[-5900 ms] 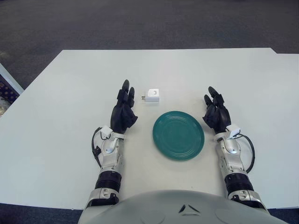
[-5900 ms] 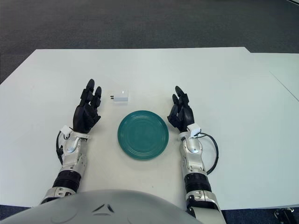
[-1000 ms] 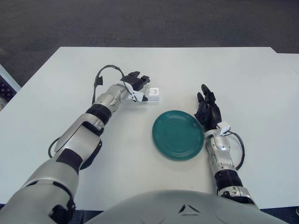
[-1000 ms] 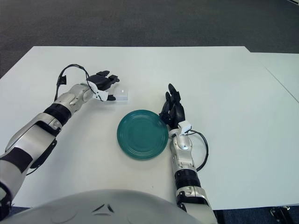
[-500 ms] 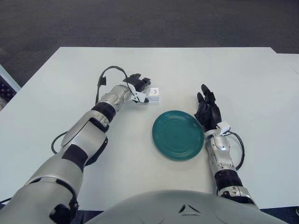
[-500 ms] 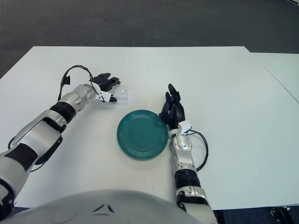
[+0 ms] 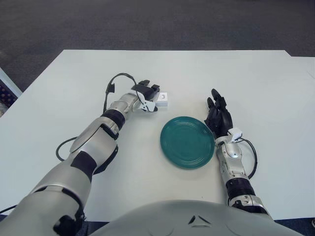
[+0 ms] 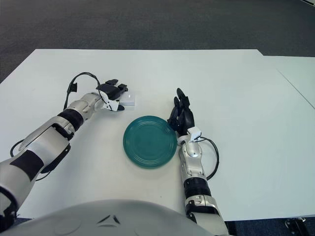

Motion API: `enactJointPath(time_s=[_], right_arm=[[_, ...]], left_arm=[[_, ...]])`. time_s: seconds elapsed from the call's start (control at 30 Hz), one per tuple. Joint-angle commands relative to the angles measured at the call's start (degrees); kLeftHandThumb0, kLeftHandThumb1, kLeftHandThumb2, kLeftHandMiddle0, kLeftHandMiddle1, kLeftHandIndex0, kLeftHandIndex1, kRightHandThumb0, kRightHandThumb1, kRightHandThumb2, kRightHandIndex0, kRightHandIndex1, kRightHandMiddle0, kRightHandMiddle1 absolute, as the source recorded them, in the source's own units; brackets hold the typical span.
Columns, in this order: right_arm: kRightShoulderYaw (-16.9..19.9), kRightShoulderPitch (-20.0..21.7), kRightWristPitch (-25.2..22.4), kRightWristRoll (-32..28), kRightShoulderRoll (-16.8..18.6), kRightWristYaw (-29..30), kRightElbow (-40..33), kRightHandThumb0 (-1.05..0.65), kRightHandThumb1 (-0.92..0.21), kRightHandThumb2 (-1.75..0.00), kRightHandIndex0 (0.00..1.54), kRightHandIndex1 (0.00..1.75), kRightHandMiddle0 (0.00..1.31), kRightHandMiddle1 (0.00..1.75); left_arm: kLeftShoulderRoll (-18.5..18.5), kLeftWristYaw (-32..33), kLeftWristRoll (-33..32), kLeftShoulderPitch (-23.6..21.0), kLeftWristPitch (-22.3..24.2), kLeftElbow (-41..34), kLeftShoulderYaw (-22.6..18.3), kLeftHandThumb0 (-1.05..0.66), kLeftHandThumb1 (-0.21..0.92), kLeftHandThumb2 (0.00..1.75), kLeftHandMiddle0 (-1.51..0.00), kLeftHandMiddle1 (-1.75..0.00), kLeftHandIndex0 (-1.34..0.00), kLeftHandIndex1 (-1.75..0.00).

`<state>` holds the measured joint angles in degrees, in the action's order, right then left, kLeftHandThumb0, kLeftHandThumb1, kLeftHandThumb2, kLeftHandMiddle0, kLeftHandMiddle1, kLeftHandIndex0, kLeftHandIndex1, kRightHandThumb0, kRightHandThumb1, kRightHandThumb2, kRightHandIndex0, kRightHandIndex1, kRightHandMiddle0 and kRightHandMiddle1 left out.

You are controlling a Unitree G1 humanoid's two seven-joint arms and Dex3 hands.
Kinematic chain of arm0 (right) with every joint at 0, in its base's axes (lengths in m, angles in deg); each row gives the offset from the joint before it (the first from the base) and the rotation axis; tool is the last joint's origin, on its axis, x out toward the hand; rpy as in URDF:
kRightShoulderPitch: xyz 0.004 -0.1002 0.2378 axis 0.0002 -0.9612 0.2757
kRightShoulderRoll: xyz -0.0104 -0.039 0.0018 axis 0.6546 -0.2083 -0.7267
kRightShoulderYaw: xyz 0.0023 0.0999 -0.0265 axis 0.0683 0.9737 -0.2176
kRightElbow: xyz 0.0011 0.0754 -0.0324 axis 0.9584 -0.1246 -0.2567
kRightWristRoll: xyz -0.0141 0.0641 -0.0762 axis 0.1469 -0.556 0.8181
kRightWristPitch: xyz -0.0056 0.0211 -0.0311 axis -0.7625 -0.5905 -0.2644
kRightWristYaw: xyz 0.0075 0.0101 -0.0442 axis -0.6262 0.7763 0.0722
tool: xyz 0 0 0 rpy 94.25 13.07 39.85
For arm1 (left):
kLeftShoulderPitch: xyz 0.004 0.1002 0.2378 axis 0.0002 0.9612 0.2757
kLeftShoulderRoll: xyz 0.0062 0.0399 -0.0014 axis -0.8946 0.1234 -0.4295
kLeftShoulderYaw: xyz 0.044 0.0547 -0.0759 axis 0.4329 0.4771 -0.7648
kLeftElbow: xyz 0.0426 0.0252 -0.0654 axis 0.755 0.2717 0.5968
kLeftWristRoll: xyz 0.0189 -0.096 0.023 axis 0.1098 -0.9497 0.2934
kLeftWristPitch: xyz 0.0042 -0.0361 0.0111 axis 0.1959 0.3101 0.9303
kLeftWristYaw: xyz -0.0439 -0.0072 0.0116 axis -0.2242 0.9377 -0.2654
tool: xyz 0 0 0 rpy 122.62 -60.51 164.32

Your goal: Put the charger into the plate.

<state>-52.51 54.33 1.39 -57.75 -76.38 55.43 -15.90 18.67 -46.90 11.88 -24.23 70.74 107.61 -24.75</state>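
Note:
A small white charger (image 7: 163,100) lies on the white table (image 7: 59,113), up and left of a round teal plate (image 7: 187,142). My left hand (image 7: 153,98) is stretched forward to the charger's left end. Its dark fingers sit just above that end and the thumb just below it, spread around it and not clamped. The charger rests flat on the table. My right hand (image 7: 218,117) hovers just above the table next to the plate's right rim with its fingers straight and holding nothing. The plate holds nothing.
A black cable (image 7: 114,82) loops from my left wrist above the forearm. Dark carpet (image 7: 157,24) lies beyond the table's far edge. Another white surface (image 8: 300,78) adjoins at the right.
My left hand has slid a little further right, so its fingers now bracket the charger's left end. The charger, plate and right hand have not moved.

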Motion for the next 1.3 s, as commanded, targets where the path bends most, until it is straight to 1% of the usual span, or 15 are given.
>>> enactJointPath(time_s=[0.0, 0.03, 0.07, 0.1, 0.13, 0.2, 0.27, 0.43, 0.5, 0.57, 0.67, 0.8, 0.83, 1.0, 1.27], right_arm=[[0.2, -4.2, 0.1, -1.8, 2.4, -0.6, 7.4, -0.79, -0.92, -0.96, 0.11, 0.01, 0.0, 0.3], [0.3, -4.0, 0.2, -1.9, 2.4, -0.8, 7.8, -0.79, -0.92, -0.97, 0.11, 0.01, 0.0, 0.3], [0.4, -3.8, 0.3, -1.9, 2.4, -0.9, 8.0, -0.79, -0.92, -0.97, 0.12, 0.01, 0.0, 0.3], [0.5, -3.7, 0.5, -2.0, 2.4, -1.0, 8.3, -0.79, -0.92, -0.97, 0.12, 0.01, 0.0, 0.3], [0.7, -3.5, 0.6, -2.1, 2.4, -1.2, 8.6, -0.79, -0.92, -0.97, 0.12, 0.01, 0.0, 0.31], [1.0, -3.3, 0.7, -2.3, 2.4, -1.5, 9.2, -0.79, -0.92, -0.97, 0.13, 0.02, 0.0, 0.31], [1.4, -3.0, 0.9, -2.6, 2.5, -1.7, 9.8, -0.79, -0.92, -0.98, 0.14, 0.02, 0.0, 0.32], [2.2, -2.1, 1.5, -2.7, 2.6, -1.8, 11.4, -0.79, -0.92, -0.97, 0.15, 0.01, 0.0, 0.34], [2.6, -1.7, 1.9, -2.6, 2.5, -1.8, 12.2, -0.79, -0.92, -0.97, 0.15, 0.01, 0.0, 0.35], [2.8, -1.3, 2.2, -2.6, 2.4, -2.0, 12.8, -0.79, -0.92, -0.97, 0.14, 0.01, 0.0, 0.35], [3.2, -1.0, 2.6, -3.1, 2.3, -2.9, 13.4, -0.79, -0.92, -0.97, 0.14, 0.01, 0.0, 0.34], [3.7, -0.6, 2.6, -3.3, 2.1, -3.8, 13.9, -0.8, -0.92, -0.97, 0.14, 0.0, 0.0, 0.31], [3.8, -0.5, 2.6, -3.4, 1.9, -3.9, 14.1, -0.8, -0.92, -0.97, 0.13, 0.0, 0.0, 0.31], [4.2, -0.1, 2.1, -3.4, 1.4, -4.2, 14.5, -0.8, -0.92, -0.98, 0.13, 0.0, 0.0, 0.29], [4.8, 0.6, 1.3, -3.0, -0.2, -4.3, 15.1, -0.8, -0.92, -1.0, 0.13, 0.0, 0.0, 0.3]], left_arm=[[1.0, -0.8, 0.6, 0.8, -0.5, 2.9, 1.5, -1.05, 0.92, 0.6, -0.13, -0.78, -0.22, -1.27], [1.1, -0.4, 0.6, 1.0, -0.6, 3.3, 1.7, -1.05, 0.92, 0.6, -0.11, -0.91, -0.22, -1.34], [1.2, 0.0, 0.6, 1.1, -0.7, 3.6, 1.8, -1.05, 0.92, 0.59, -0.08, -1.2, -0.23, -1.47], [1.5, 1.0, 0.6, 1.6, -0.5, 4.0, 1.9, -1.05, 0.92, 0.58, -0.07, -1.31, -0.23, -1.52], [1.7, 1.7, 0.6, 2.0, -0.4, 4.4, 1.9, -1.04, 0.92, 0.55, -0.13, -1.47, -0.25, -1.6], [2.1, 3.0, 0.5, 2.5, -0.1, 5.0, 2.0, -1.02, 0.92, 0.52, -0.22, -1.63, -0.28, -1.69], [2.4, 3.4, 0.4, 2.6, 0.1, 5.3, 2.1, -0.99, 0.92, 0.51, -0.3, -1.69, -0.31, -1.72], [3.0, 3.6, -0.5, 3.1, 0.0, 6.0, 1.6, -0.91, 0.92, 0.5, -0.48, -1.74, -0.39, -1.74], [3.1, 3.7, -1.2, 3.4, -0.7, 6.1, 1.0, -0.85, 0.92, 0.49, -0.58, -1.74, -0.49, -1.74], [3.2, 4.2, -1.9, 3.7, -1.2, 6.1, 0.6, -0.81, 0.92, 0.48, -0.63, -1.74, -0.53, -1.75], [3.3, 6.2, -3.3, 4.5, -1.7, 5.7, -0.4, -0.67, 0.92, 0.46, -0.71, -1.75, -0.63, -1.75], [3.6, 8.8, -4.7, 5.1, -1.7, 5.4, -1.7, -0.53, 0.92, 0.48, -0.87, -1.75, -0.77, -1.75], [3.6, 9.4, -4.9, 5.3, -1.7, 5.3, -1.9, -0.51, 0.9, 0.53, -0.93, -1.75, -0.82, -1.75], [3.6, 12.0, -6.4, 6.0, -3.1, 4.4, -3.2, -0.45, 0.8, 0.72, -1.11, -1.75, -0.96, -1.75], [3.0, 16.7, -7.4, 6.7, -5.8, 2.3, -4.3, -0.45, 0.75, 0.79, -1.23, -1.75, -1.05, -1.75]])
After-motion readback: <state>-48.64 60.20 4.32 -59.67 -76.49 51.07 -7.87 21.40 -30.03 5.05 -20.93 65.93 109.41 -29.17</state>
